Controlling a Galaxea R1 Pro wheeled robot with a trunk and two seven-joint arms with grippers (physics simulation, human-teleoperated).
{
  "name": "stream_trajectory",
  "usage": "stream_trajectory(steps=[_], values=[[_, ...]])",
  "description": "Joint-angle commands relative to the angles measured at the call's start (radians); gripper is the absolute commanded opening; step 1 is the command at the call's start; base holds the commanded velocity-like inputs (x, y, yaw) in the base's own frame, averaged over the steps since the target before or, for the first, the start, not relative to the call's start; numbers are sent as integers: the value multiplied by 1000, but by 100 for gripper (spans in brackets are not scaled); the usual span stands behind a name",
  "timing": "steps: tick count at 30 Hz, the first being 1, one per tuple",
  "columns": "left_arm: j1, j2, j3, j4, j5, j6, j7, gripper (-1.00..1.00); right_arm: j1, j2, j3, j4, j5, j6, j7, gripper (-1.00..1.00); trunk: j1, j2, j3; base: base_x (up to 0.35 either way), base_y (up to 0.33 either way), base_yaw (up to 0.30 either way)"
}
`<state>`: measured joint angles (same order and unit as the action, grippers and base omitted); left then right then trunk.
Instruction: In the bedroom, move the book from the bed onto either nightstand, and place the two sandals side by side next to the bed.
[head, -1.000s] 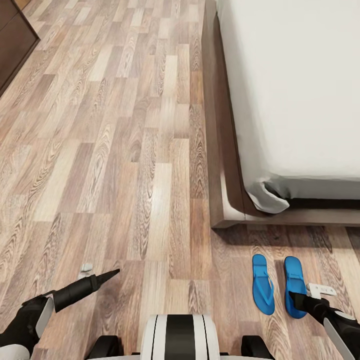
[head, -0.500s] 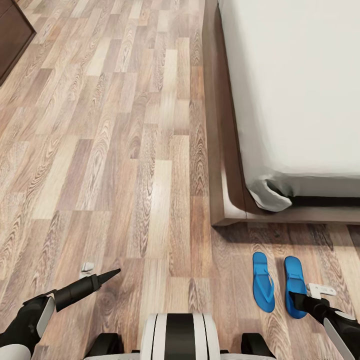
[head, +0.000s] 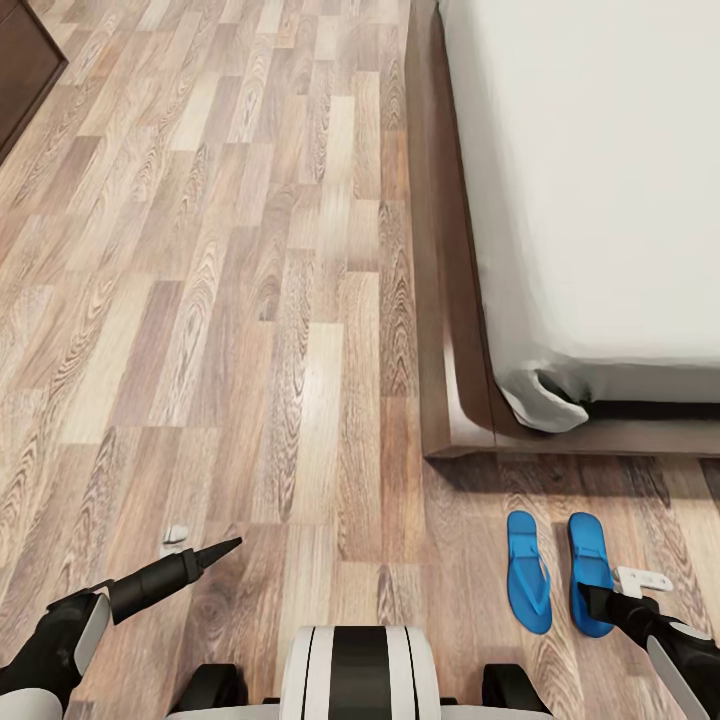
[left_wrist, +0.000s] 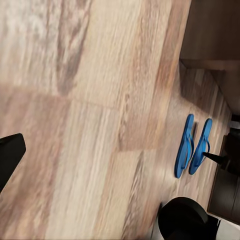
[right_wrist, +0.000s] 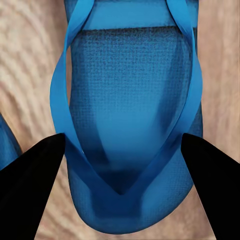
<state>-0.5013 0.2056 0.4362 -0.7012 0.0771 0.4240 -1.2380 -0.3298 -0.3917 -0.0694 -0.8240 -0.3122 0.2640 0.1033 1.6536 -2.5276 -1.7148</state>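
Note:
Two bright blue sandals, the left sandal (head: 528, 572) and the right sandal (head: 590, 570), lie side by side on the wood floor just in front of the bed's (head: 450, 300) foot corner. They also appear in the left wrist view (left_wrist: 186, 146). My right gripper (head: 600, 603) is closed on the toe end of the right sandal (right_wrist: 130, 100), one finger on either side of it and the sandal held. Low at the left, my left gripper (head: 218, 551) hovers above bare floor, its one visible finger (left_wrist: 10, 156) at the edge of the view. The book and nightstand are out of view.
The bed's pale mattress (head: 600, 180) and dark frame take up the right side. A dark-brown piece of furniture (head: 20, 70) stands at the far left. Wood-plank floor (head: 250, 300) lies open between them. My base (head: 358, 675) is at the bottom centre.
The whole view has crept a little, so the bed corner and left sandal sit slightly lower and the dark furniture further out of frame. Both arms and the right sandal keep their places.

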Motion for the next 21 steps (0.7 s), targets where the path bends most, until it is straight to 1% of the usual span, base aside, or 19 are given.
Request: stream_trajectory(steps=[1, 4, 8, 15, 21], values=[[0, 0, 1, 0, 3, 10, -3, 100, 0, 0, -3, -1, -5, 6, 4, -100, 0, 0, 0, 19, 0, 0], [0, -1, 1, 0, 2, 9, -2, 100, 0, 1, -3, -1, -5, 6, 4, -100, 0, 0, 0, 26, 0, 0], [0, -2, 1, 0, 1, 9, -2, 100, 0, 0, -3, -1, -5, 6, 4, -100, 0, 0, 0, 166, 0, 0], [0, -2, 1, 0, 3, 10, -3, 100, 0, 0, -2, -1, -5, 6, 4, -100, 0, 0, 0, 19, 0, 0], [0, -2, 1, 0, 3, 10, -2, 100, 0, 1, -2, -1, -5, 6, 4, -100, 3, -2, -24, 0, 0, 0]])
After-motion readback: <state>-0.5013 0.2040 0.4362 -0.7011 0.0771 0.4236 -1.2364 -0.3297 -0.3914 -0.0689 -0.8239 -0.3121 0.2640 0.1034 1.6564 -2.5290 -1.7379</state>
